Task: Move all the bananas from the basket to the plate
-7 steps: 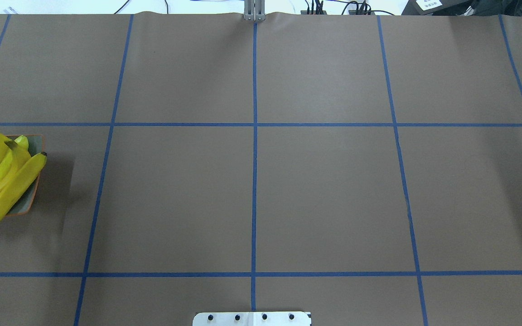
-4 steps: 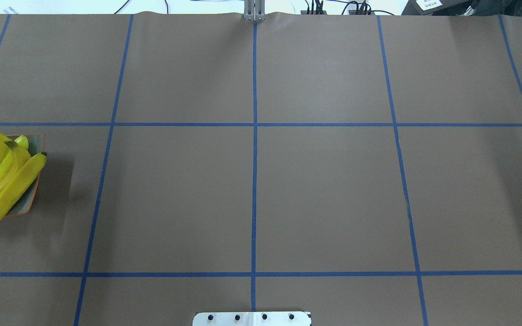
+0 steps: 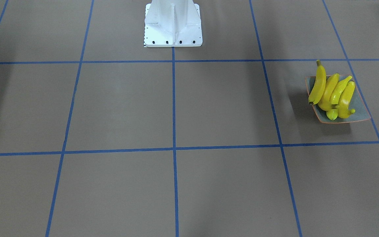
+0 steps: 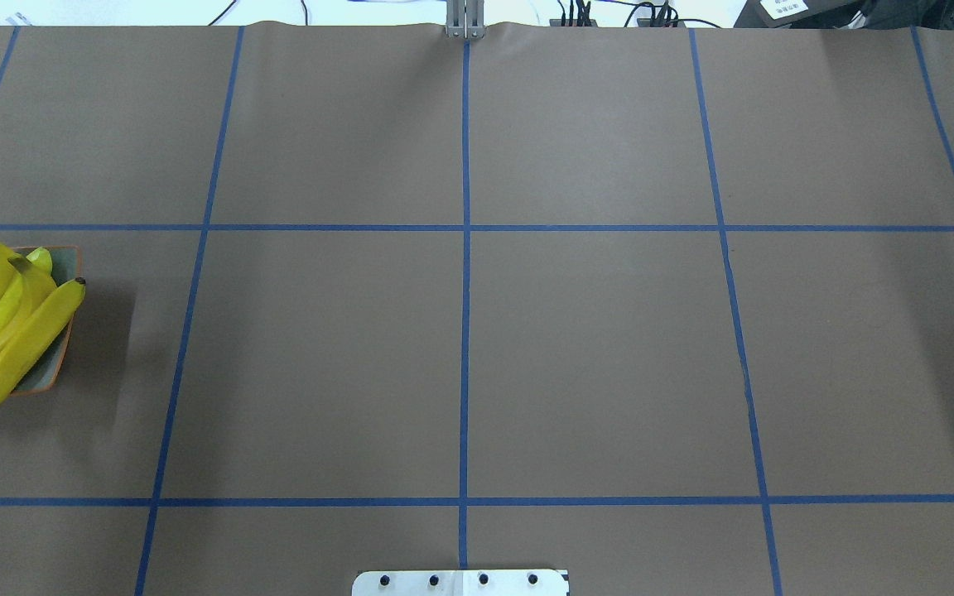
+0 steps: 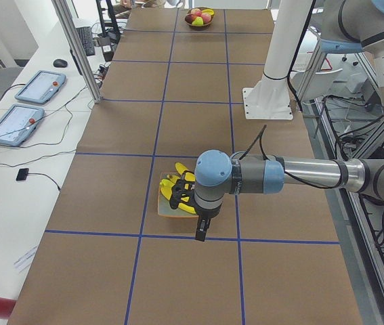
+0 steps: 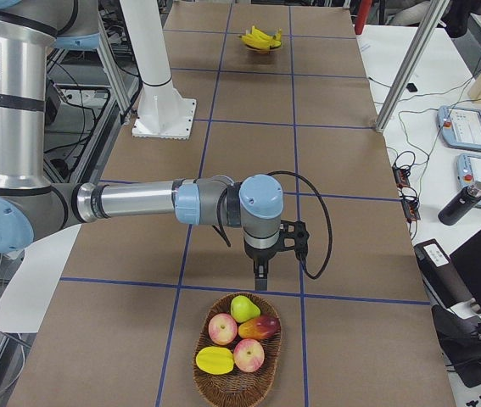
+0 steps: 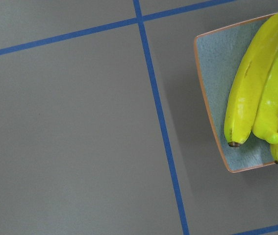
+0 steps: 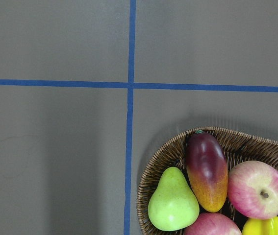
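Four yellow bananas [image 3: 332, 93] lie side by side on the square grey-green plate [image 3: 359, 107], which also shows at the overhead view's left edge [image 4: 65, 263]. The left wrist view shows banana tips [image 7: 256, 93] on the plate's corner [image 7: 212, 63]. My left gripper [image 5: 200, 235] hangs just beside the plate, toward the camera in the exterior left view; I cannot tell whether it is open or shut. My right gripper [image 6: 260, 280] hangs just above the basket's [image 6: 223, 392] far rim; I cannot tell its state either. No fingers show in the wrist views.
The wicker basket [image 8: 161, 161] holds a green pear [image 8: 173, 203], a red-yellow mango [image 8: 206, 171], apples [image 8: 261, 188] and a yellow fruit [image 8: 268, 227]. The white robot base [image 3: 173, 23] stands at the table's side edge. Blue tape lines grid the brown table.
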You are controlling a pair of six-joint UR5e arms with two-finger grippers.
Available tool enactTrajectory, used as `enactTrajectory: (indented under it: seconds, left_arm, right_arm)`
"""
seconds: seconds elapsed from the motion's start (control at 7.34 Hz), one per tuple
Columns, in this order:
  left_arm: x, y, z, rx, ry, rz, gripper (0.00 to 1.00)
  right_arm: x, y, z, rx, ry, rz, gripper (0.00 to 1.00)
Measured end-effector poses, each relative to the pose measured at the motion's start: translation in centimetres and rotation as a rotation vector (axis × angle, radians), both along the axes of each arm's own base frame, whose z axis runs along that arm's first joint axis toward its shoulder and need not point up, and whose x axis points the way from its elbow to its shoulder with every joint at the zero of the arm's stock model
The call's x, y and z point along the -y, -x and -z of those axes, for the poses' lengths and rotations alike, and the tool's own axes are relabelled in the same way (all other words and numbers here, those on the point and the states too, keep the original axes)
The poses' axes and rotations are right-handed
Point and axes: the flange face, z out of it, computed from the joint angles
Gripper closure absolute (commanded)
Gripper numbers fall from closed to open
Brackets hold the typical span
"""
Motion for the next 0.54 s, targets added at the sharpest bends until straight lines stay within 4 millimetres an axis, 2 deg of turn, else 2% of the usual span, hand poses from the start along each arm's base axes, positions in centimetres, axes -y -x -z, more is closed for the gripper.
enactTrajectory:
  seconds: [0.27,0.54]
  left_arm:
    - [-0.02,0.00,0.01,0.000,0.000,0.000,0.00]
    - [-0.02,0.00,0.01,0.000,0.001,0.001,0.00]
  right_arm:
    - [0.00,-0.01,0.17,-0.002,-0.015,0.000,0.00]
    - [-0.06,-0.03,-0.61,-0.005,-0.032,0.000,0.00]
